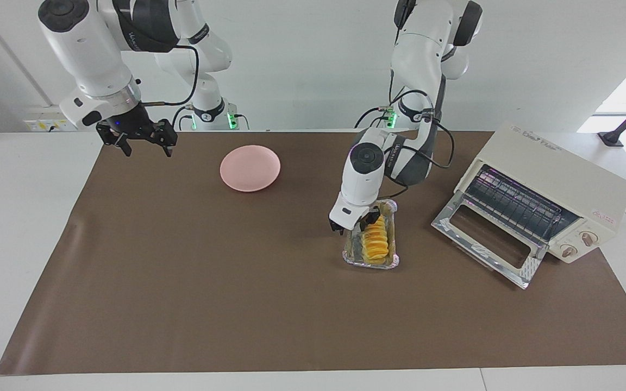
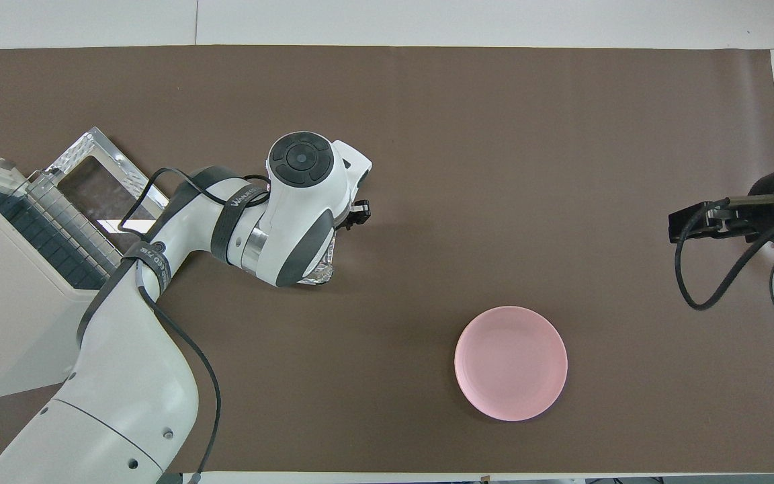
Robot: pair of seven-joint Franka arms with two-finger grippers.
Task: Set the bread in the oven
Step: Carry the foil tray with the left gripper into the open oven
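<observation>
The golden-yellow ridged bread [image 1: 376, 244] lies in a silver foil tray [image 1: 388, 264] near the middle of the brown mat. My left gripper [image 1: 354, 227] is low over the end of the tray nearer to the robots, open, with one finger [image 1: 370, 219] at the bread's end. In the overhead view the left arm hides the bread, and only a corner of the foil tray [image 2: 320, 272] shows. The cream-white oven [image 1: 552, 179] stands at the left arm's end of the table with its glass door [image 1: 486, 240] dropped open and the rack showing. My right gripper [image 1: 138, 142] waits open, raised over the right arm's end of the mat.
A pink plate [image 1: 250, 168] sits empty on the mat, nearer to the robots than the tray and toward the right arm's end; it also shows in the overhead view [image 2: 510, 363]. The oven [image 2: 4, 282] is angled toward the tray. White table surrounds the mat.
</observation>
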